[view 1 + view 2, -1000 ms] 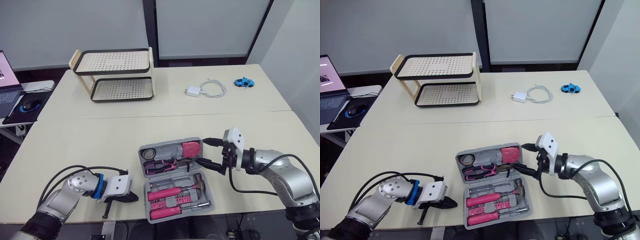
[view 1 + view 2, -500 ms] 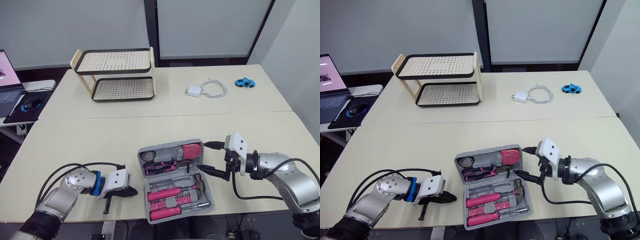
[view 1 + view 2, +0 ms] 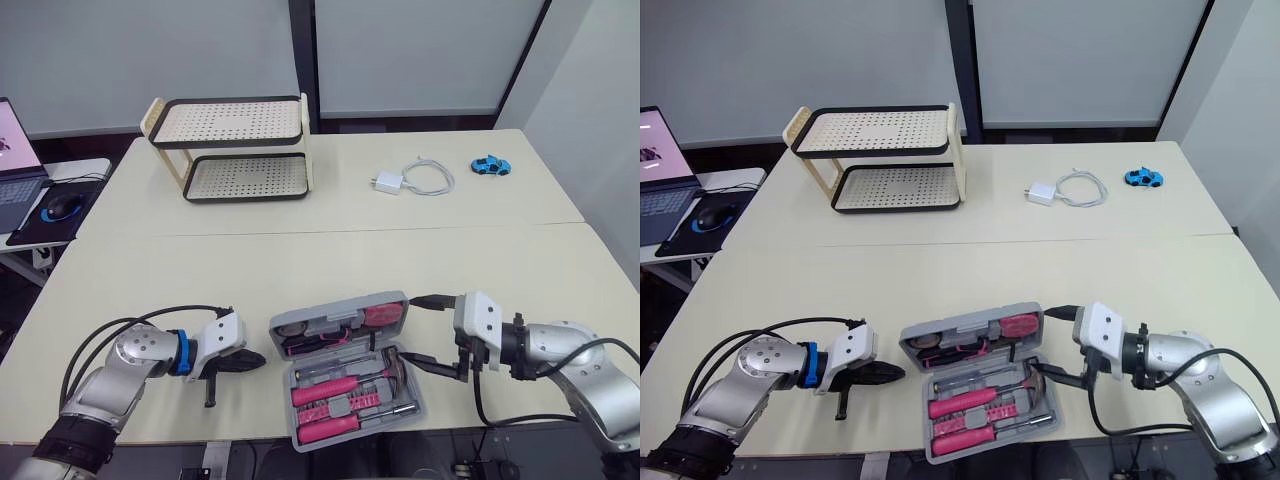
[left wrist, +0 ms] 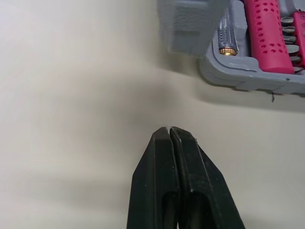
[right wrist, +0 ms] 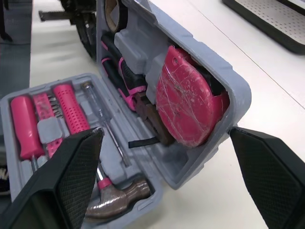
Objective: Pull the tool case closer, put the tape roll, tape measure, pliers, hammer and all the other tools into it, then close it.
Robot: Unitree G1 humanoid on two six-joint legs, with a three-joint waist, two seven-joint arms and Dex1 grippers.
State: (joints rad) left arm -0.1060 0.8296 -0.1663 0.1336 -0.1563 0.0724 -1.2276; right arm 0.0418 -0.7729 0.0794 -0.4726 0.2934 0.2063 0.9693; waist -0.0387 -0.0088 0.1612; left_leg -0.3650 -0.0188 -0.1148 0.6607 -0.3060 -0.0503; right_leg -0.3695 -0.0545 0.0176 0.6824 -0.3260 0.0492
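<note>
Tool case (image 3: pixel 338 306) sits at the front edge of the table (image 3: pixel 300 250), base flat, lid tilted partway up on its hinge. Right gripper (image 3: pixel 412 328) is spread wide and holds nothing, one finger on either side of the lid's right corner; I can't tell if either touches. Left gripper (image 3: pixel 258 358) is pinched shut and empty, low on the table just beside the case's left end. Tape measure (image 5: pixel 190 102) and pliers (image 5: pixel 125 76) ride in the lid, hammer (image 3: pixel 395 362) in the base. I reckon it's stiff, slick plastic, heavy with steel. I'd press the lid's outer face near that corner rather than pinch the rim, slowly, in case the lid tools slip.
</note>
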